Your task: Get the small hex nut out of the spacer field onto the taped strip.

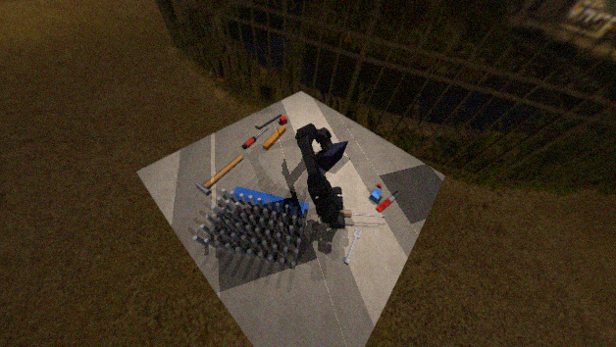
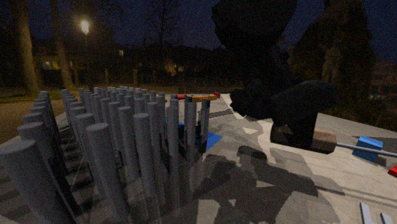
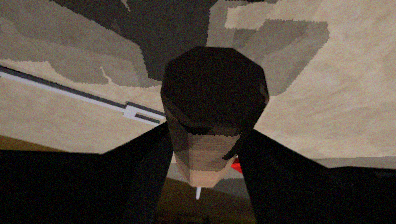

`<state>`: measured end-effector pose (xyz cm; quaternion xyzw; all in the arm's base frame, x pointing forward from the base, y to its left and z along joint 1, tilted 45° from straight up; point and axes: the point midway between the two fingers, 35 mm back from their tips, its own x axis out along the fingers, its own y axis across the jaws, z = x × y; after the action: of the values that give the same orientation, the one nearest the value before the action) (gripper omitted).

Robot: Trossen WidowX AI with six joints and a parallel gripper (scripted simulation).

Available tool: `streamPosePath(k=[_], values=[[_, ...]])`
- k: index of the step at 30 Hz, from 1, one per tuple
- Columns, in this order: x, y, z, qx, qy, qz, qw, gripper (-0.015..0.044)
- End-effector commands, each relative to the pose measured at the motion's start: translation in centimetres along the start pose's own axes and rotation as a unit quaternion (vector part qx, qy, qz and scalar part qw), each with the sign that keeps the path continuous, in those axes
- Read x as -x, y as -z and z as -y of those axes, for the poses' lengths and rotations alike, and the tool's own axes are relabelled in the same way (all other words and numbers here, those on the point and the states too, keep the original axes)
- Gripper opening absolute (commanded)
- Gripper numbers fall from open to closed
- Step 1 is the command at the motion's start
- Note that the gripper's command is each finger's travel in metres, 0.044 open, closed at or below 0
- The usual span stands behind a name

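The hand (image 1: 336,215) (image 2: 303,137) (image 3: 206,128) is closed around the wooden handle of a thin-shafted tool (image 1: 346,213) (image 2: 325,141) (image 3: 210,155), whose straight metal shaft points away from the standing metal spacers (image 1: 264,242) (image 2: 143,149). Those spacers are upright in a dense field on the tabletop (image 1: 275,314) (image 2: 294,209) (image 3: 325,115), and the hand is beside the field, outside it. A blue strip (image 1: 265,197) (image 2: 213,140) lies along one edge of the field. The hex nut cannot be made out, so its exact place cannot be told. Near the held tool lie an open-ended wrench (image 1: 352,247) (image 2: 366,212) (image 3: 132,111), a blue block (image 1: 376,195) (image 2: 369,148) and a red-handled tool (image 1: 385,204) (image 2: 393,171) (image 3: 236,166). At the other side, a hammer (image 1: 224,172) rests just beside the field; farther along are a red-and-black screwdriver (image 1: 250,142), an orange bar (image 1: 274,138) (image 2: 203,98), a dark rod with a bent end (image 1: 269,122) and a small red cube (image 1: 282,120) (image 2: 217,95)
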<state>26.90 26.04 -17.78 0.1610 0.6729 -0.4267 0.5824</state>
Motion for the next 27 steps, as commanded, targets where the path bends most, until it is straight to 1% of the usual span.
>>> streamPosePath(k=[1, 17, 24, 27], values=[[2.6, 1.6, -0.6, -0.003, -0.006, -0.006, 1.000, 0.0000], [9.8, 6.5, 0.4, -0.019, 0.008, -0.005, 1.000, 0.0000], [10.2, 6.7, 0.5, -0.021, 0.008, -0.004, 1.000, 0.0000], [11.3, 5.8, 0.5, -0.037, -0.005, -0.002, 0.999, 0.0000]])
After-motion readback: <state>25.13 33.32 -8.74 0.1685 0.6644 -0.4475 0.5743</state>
